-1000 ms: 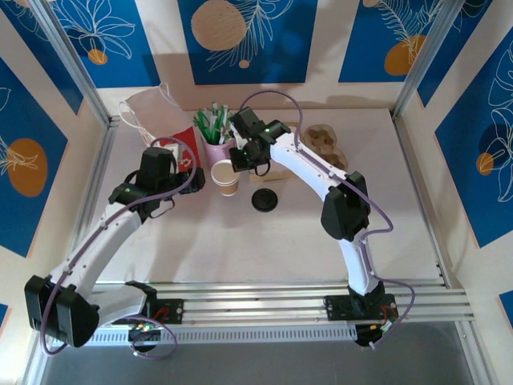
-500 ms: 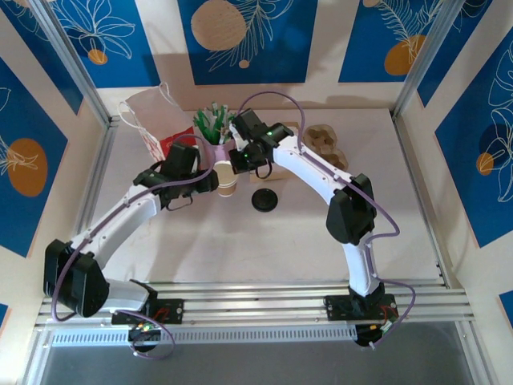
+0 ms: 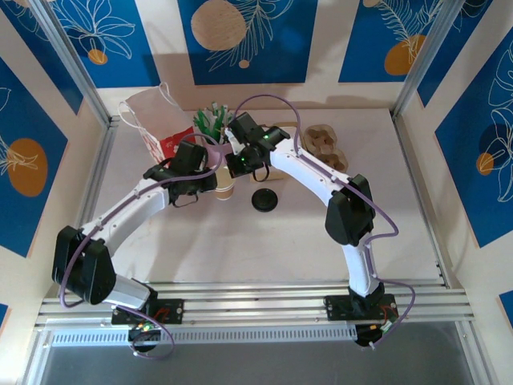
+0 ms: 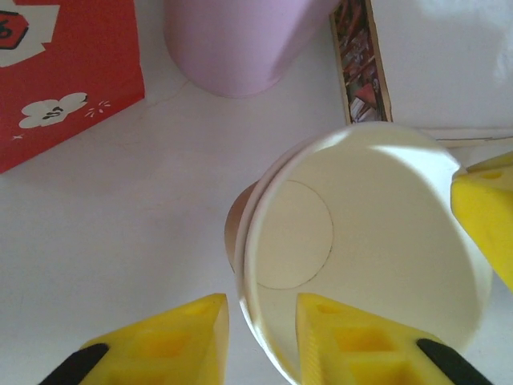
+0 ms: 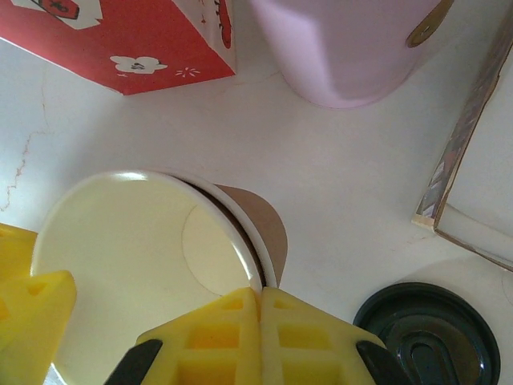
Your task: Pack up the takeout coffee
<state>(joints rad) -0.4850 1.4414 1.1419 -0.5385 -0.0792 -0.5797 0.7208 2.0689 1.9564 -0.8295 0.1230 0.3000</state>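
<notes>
The kraft-brown takeout cup [image 3: 225, 191] stands on the table; in the wrist views it looks like two cups nested, with a double white rim. My right gripper [image 5: 260, 301] is shut on the near rim of the cup [image 5: 120, 241], one finger inside and one outside. My left gripper [image 4: 258, 321] is open and straddles the opposite rim of the cup [image 4: 377, 224], one yellow finger [image 4: 353, 341] inside the cup and the other outside it. From above, the left gripper [image 3: 215, 172] and right gripper [image 3: 235, 167] meet over the cup. The flat black lid [image 3: 264, 200] lies just right of it, also the lid [image 5: 433, 337].
A pink cup of green-and-white sticks [image 3: 210, 128] stands right behind the coffee cup. A red-and-white paper bag [image 3: 160, 132] lies to the back left. A brown pulp carrier [image 3: 325, 144] sits at the back right. A flat box edge [image 5: 465, 160] is beside the lid.
My left arm has swung right and forward from beside the red bag up to the cup, its fingers now over the rim. The right gripper has barely moved, staying on the cup.
</notes>
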